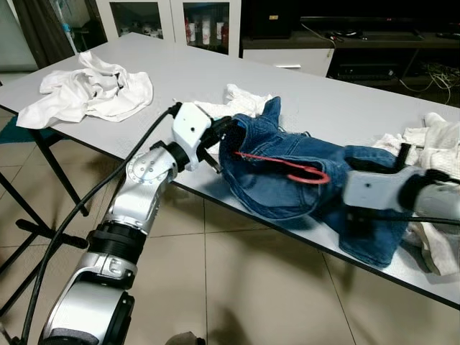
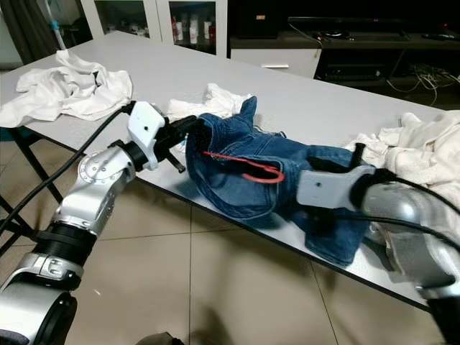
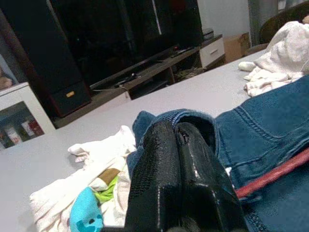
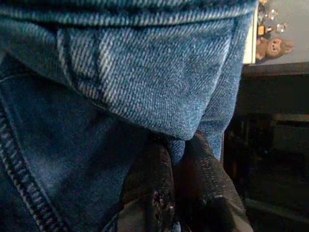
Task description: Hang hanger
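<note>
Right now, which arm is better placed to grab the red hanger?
Left, probably. The left gripper sits at the jeans' waistband, right beside the straight end of the red hanger. The right gripper is pinched on denim at the jeans' far side.

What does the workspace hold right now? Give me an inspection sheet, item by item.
Surface: grey table.
Job's things: red hanger lying on blue jeans at the table's near edge.
Clutter: white cloth heap far left; white clothes at right; small white garment behind the jeans.
Pincers: left pincer shut on the jeans' edge; right pincer pinching denim.
Cables: black cable along left arm.
Surroundings: tiled floor, dark TV unit.
</note>
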Motion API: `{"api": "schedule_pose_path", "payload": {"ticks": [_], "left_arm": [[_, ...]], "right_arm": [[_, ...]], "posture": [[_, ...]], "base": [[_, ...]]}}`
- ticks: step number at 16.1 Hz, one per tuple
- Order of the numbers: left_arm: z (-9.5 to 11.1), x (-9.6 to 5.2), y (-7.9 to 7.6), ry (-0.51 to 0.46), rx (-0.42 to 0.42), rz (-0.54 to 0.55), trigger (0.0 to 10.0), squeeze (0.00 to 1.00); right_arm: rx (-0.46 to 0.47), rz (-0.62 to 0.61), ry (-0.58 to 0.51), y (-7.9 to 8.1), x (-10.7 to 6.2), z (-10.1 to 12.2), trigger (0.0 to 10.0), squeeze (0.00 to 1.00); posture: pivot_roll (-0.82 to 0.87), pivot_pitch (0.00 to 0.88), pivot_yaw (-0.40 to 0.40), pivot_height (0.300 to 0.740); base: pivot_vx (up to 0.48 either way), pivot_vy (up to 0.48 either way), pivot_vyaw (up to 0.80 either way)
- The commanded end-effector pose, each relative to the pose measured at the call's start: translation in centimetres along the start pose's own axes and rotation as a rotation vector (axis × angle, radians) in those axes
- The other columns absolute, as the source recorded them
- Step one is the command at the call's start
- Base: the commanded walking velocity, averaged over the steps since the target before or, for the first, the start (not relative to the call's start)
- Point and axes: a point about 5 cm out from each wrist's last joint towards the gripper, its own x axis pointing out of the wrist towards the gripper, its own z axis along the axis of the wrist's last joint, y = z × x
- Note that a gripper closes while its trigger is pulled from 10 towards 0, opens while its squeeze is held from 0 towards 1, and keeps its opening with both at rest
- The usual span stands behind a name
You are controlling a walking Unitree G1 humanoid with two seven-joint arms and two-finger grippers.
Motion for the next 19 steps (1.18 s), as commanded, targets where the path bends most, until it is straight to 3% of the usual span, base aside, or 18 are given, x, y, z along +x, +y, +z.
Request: {"api": "schedule_pose_path", "payload": {"ticks": [1,4,7,15,19], "left_arm": [[0.8,0.3,-0.2,-0.026,0.033,-0.014,10.0,0.00],[0.8,0.4,-0.6,-0.027,0.035,-0.027,10.0,0.00],[0.9,0.5,-0.8,-0.034,0.032,-0.028,10.0,0.00],[1.4,1.1,-1.8,-0.063,0.018,-0.041,10.0,0.00],[1.7,1.5,-2.5,-0.081,0.009,-0.057,10.0,0.00]], "right_arm": [[-0.003,-0.023,0.025,-0.3,0.3,0.1,10.0,0.00],[-0.003,-0.032,0.127,0.0,1.1,-0.6,10.0,0.00],[0.024,-0.099,0.188,-1.0,1.8,-0.5,10.0,0.00],[0.120,-0.163,0.158,-1.8,4.0,1.7,10.0,0.00],[0.247,-0.206,0.108,-2.5,4.7,2.9,10.0,0.00]], "posture": [[-0.01,0.000,0.027,0.723],[0.00,0.000,0.026,0.723],[0.00,0.000,0.027,0.723],[0.00,0.000,0.017,0.723],[0.00,0.000,0.017,0.723]], "base": [[0.000,0.000,0.00],[0.000,0.000,0.00],[0.000,0.000,0.00],[0.000,0.000,0.00],[0.000,0.000,0.00]]}}
